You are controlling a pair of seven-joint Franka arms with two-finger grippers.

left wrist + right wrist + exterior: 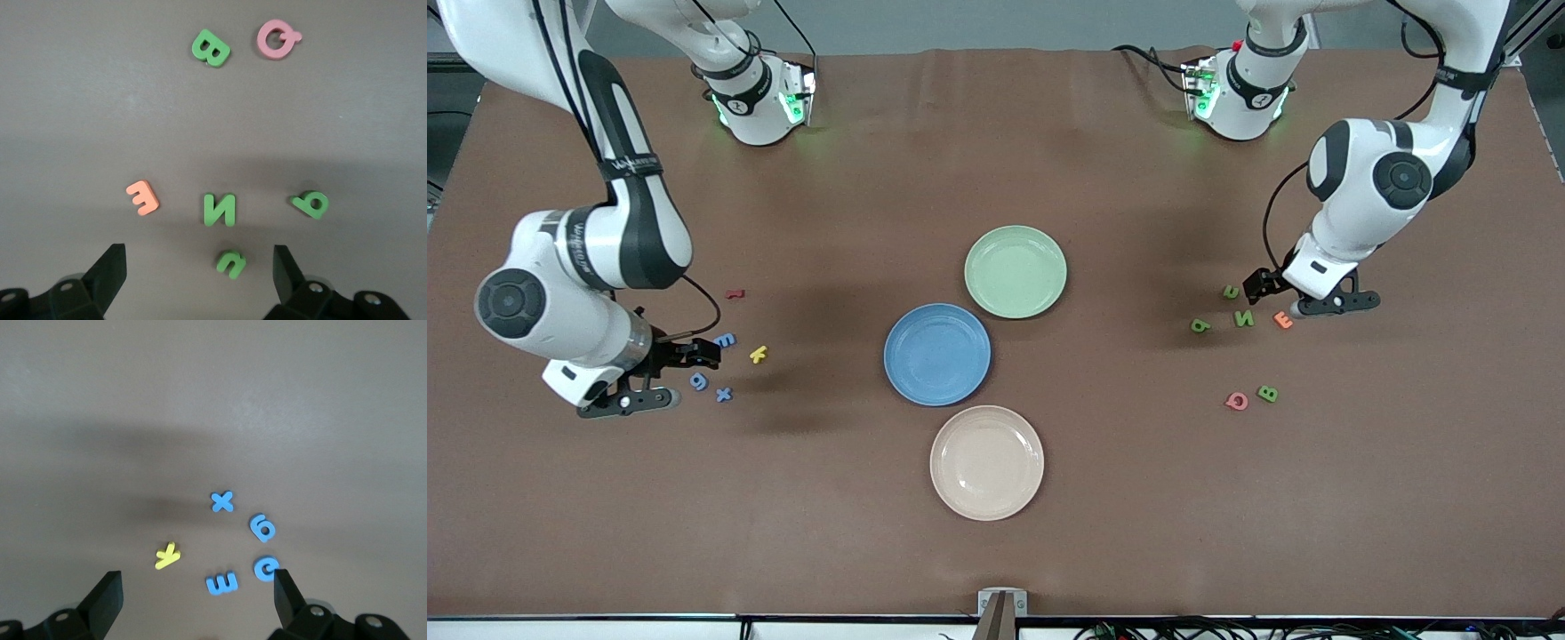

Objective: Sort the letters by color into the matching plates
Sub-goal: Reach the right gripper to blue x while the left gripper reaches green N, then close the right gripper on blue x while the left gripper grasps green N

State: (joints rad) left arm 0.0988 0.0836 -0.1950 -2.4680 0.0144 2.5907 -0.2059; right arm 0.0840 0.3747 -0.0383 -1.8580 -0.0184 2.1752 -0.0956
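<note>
Plates (1016, 271): green, blue and pale pink, all bare; nothing sorted.
Left gripper (200, 280): jaws wide, empty, low over green letters (219, 209).
Right gripper (198, 600): jaws wide, empty, low over blue letters (222, 583).
Left to do: all twelve letters.

You had four blue letters (241, 545) flat toward the right arm's end, four green letters (225, 209) toward the left arm's, green plate (1016, 271) near blue plate (937, 354) mid-table, both empty.

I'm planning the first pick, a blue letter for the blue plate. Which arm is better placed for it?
The right arm. The right gripper is open over the blue letters at its end of the table, and the blue plate lies closer to that end. The left gripper hangs open over the green letters.
</note>
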